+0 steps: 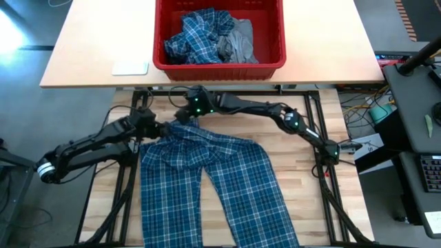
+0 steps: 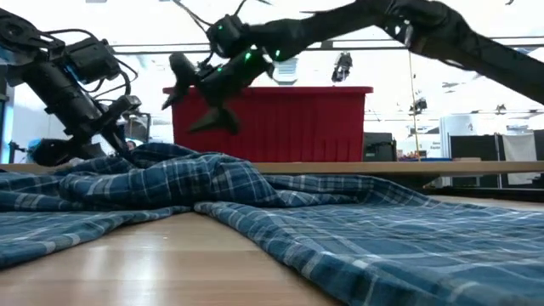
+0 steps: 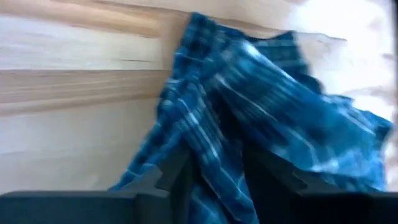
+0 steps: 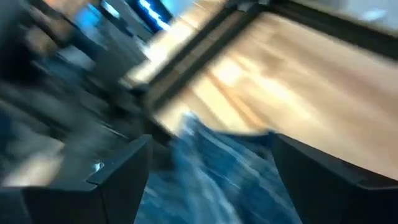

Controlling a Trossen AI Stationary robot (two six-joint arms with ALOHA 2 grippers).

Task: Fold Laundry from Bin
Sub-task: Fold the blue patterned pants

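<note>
- A pale flat pad (image 1: pixel 130 67) is lying on the far tan surface (image 1: pixel 96 41).
- Cables (image 1: pixel 358 103) are trailing beside the wooden surface (image 1: pixel 303 207).
- A keyboard (image 1: pixel 431 172) is sitting at the right edge.

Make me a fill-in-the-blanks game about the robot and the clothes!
1. The plaid pants lie spread on the ____.
2. The bin is coloured ____.
3. A grey garment lies inside the ____.
4. The right gripper has its jaws ____.

Missing words: table; red; bin; open
</note>
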